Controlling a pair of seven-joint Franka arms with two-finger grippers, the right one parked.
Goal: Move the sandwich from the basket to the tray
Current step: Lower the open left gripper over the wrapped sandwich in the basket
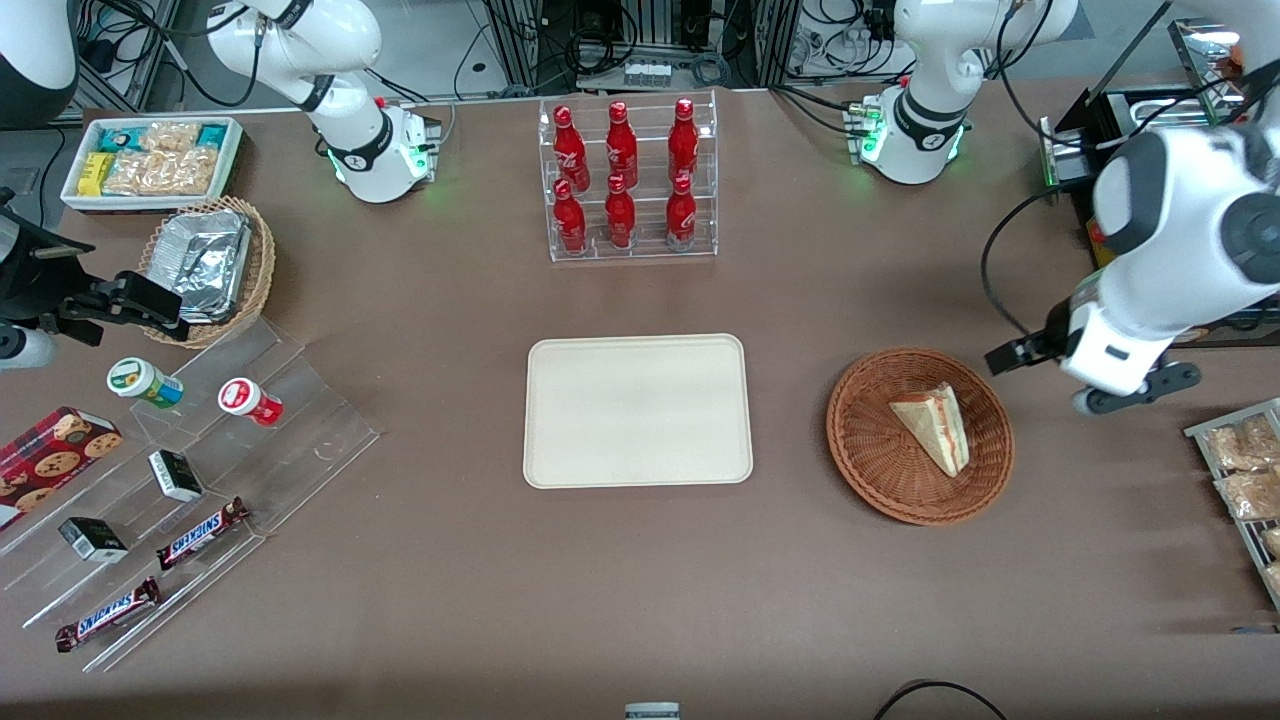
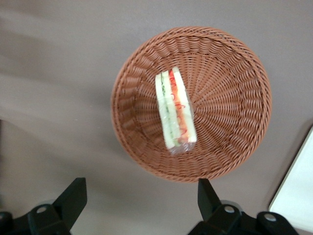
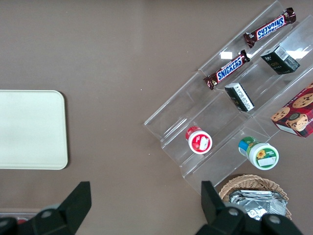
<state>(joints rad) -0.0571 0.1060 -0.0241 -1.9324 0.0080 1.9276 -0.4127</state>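
Sandwich [image 1: 932,425] lying in the basket [image 1: 870,450], tipped on its side, filling layers showing through clear wrap; untouched, nothing lifted yet. Basket sitting beside the tray [image 1: 638,410], toward the working arm's end of the table, near but not touching. Tray bare, ready to receive.

Gripper [image 2: 139,198] hovering high above the table just off the basket rim, toward the working arm's end; fingers [image 2: 73,196] spread wide, grasping nothing. Wide spread probably to straddle the wedge across its thin dimension, bread face to bread face, since the long edge looks too broad to span. Wrist camera looking straight down, sandwich roughly centred between the fingers' line, so likely pre-grasp alignment.

Next likely: shift over the basket centre, descend, close on the wedge. Risks, as a guess: slippery wrap, soft bread squashing, finger catching the raised wicker rim.

Bottle rack [image 1: 627,180] farther from the front camera than the tray, well apart, not in the transfer path.
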